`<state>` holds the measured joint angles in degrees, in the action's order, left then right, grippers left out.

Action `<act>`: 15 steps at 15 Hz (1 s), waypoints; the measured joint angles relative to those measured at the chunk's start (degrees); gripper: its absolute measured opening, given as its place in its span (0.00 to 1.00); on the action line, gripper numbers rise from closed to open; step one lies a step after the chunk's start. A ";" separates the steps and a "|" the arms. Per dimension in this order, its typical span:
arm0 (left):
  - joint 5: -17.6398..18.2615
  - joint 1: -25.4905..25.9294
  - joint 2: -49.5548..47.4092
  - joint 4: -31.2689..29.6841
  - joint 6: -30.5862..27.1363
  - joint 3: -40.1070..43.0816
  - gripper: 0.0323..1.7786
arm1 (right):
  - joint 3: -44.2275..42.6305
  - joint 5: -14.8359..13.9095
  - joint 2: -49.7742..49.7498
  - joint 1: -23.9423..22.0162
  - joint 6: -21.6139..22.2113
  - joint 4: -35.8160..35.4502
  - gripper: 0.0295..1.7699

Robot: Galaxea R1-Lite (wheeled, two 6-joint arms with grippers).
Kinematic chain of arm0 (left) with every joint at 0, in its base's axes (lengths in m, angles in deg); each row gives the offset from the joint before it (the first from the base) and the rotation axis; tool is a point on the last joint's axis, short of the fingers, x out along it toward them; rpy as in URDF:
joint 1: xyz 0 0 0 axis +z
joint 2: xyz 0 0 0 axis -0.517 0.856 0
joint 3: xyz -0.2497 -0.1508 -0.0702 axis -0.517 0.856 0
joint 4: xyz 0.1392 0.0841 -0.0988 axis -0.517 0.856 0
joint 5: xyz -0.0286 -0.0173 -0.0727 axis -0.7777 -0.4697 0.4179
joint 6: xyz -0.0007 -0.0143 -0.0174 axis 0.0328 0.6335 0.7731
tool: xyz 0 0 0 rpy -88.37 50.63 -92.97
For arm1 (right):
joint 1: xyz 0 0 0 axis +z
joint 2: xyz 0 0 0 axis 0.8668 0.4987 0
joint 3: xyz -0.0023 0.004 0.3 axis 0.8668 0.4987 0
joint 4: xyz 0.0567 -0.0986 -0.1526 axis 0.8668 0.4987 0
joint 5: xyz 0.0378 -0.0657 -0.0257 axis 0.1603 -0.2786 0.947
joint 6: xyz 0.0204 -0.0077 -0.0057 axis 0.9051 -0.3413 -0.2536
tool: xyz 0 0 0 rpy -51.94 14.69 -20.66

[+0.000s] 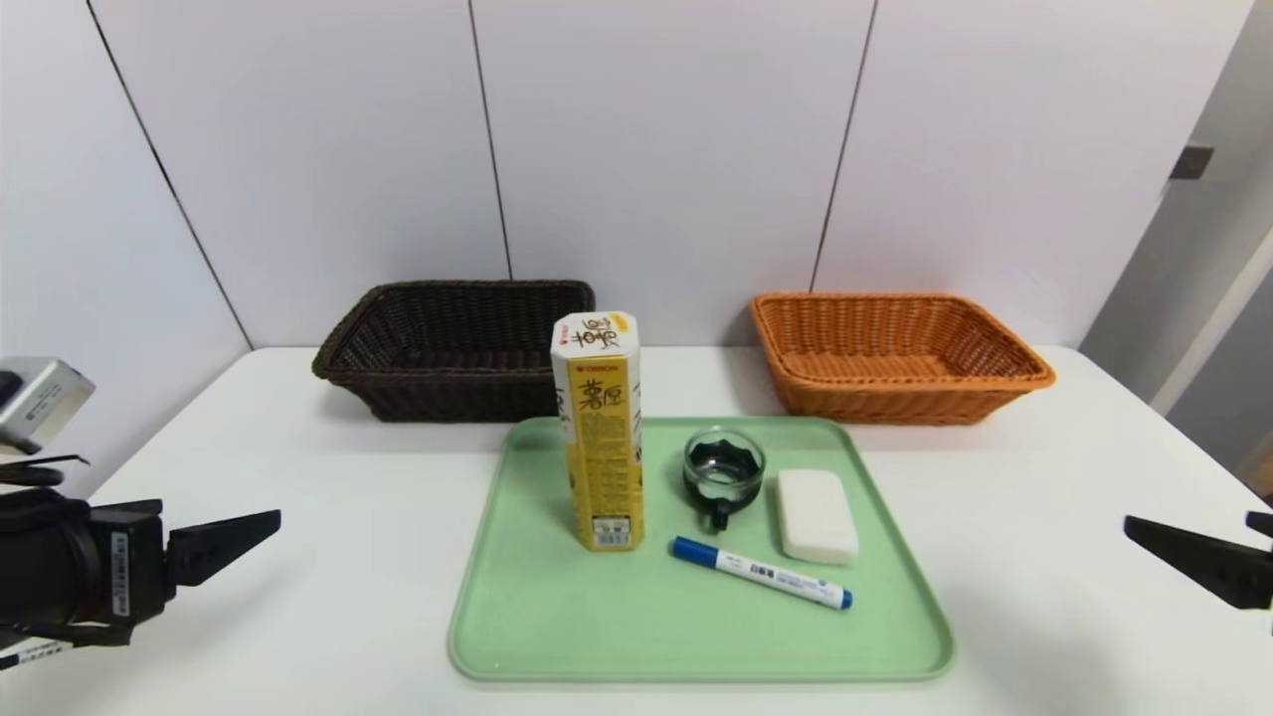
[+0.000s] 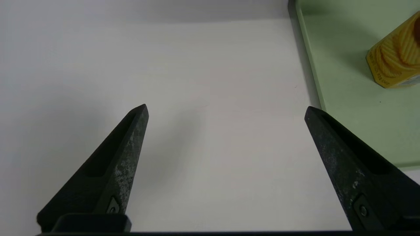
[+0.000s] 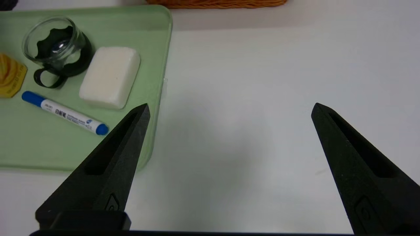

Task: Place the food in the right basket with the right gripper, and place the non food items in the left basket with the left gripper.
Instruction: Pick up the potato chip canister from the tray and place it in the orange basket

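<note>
"Head view?" "Yellow snack box (image 1: 605,447) upright, tray's (image 1: 701,636) left half; cup (image 1: 723,472), marker (image 1: 762,573), white block (image 1: 817,516) rightward."
"Left wrist?" "Left gripper (image 2: 226,106) spread, over desk off tray's left edge."
"Right wrist?" "Right gripper (image 3: 231,105) spread, tray's right edge."

The yellow snack box (image 1: 609,447) stands upright on the tray (image 1: 557,636), apparently unopened.

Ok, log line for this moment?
left end effector: open, left of tray | right end effector: open, right of tray | all four items on tray
</note>
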<state>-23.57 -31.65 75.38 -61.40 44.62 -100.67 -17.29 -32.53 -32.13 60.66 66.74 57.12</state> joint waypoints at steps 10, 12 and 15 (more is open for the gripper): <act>3.93 -2.06 8.95 -4.14 -0.63 -3.68 0.95 | -5.73 0.99 9.65 1.66 -2.91 -0.87 0.96; 3.73 -2.30 9.39 -4.13 -1.27 -3.99 0.95 | -5.99 0.90 10.07 1.71 -2.76 -0.87 0.96; 2.71 -2.32 9.25 -4.13 -6.31 -3.83 0.95 | -6.05 0.90 10.31 1.71 -2.58 -0.83 0.96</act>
<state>-20.86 -33.97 84.63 -65.53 38.31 -104.49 -23.34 -31.63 -21.82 62.37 64.16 56.29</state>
